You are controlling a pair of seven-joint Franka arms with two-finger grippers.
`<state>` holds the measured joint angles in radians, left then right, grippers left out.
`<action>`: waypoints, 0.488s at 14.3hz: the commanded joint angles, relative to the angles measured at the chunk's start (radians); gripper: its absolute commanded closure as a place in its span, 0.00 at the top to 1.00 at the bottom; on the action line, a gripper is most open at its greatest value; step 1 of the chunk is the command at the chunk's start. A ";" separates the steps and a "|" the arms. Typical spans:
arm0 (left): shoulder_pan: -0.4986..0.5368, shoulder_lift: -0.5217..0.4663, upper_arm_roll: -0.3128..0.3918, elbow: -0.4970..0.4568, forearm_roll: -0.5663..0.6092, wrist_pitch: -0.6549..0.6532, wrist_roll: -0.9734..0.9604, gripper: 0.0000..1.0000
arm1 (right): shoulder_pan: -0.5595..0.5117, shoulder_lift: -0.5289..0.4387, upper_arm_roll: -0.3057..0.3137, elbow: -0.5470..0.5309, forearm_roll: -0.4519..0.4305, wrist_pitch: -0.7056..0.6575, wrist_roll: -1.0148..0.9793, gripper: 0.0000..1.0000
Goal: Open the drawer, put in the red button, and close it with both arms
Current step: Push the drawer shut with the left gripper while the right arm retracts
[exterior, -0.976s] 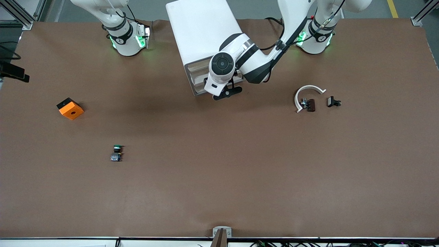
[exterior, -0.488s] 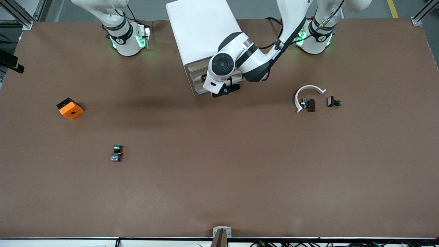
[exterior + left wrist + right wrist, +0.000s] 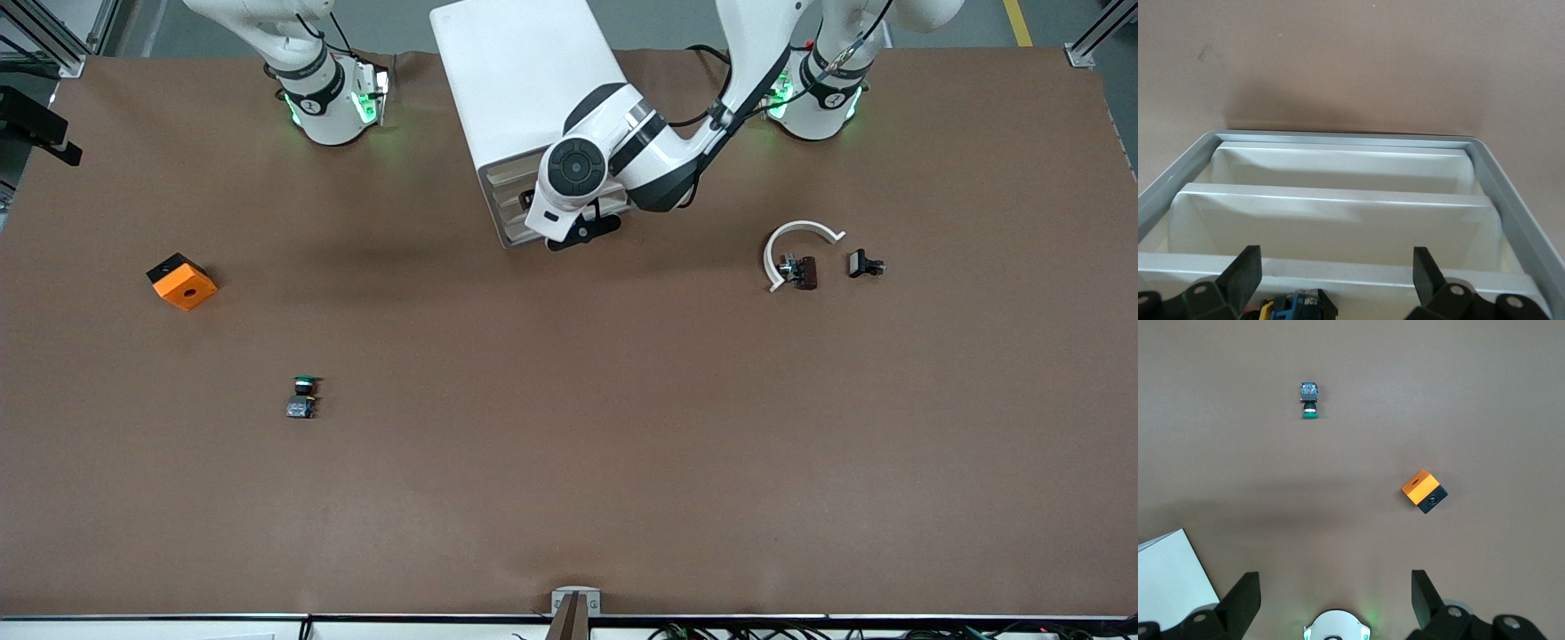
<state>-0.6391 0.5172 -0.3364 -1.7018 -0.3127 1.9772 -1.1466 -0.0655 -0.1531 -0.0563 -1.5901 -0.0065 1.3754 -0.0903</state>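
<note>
- Left gripper (image 3: 1337,280), jaws wide and empty, sits at the white drawer unit's (image 3: 520,80) front.
- Red button (image 3: 805,272) lies well apart, toward the left arm's end.
- Right gripper (image 3: 1336,603) waits, open, empty.

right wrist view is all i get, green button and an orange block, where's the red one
Observer: The red button lies toward the left arm's end of the table, inside the curve of a white arc piece.
Operator: ok and the left tool
Observer: The left tool is open, right at the front of the white drawer unit.
Operator: my right tool is open, high over the right arm's end of the table. any drawer out yet
Observer: No. In the front view no drawer looks pulled out of the unit.
</note>
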 commanded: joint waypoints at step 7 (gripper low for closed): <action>0.175 0.000 0.031 0.206 0.075 -0.144 0.014 1.00 | 0.004 -0.022 0.003 -0.011 0.006 0.018 -0.008 1.00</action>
<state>-0.5282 0.5153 -0.3012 -1.5683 -0.2544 1.9141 -1.1436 -0.0621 -0.1541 -0.0527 -1.5908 -0.0065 1.3848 -0.0904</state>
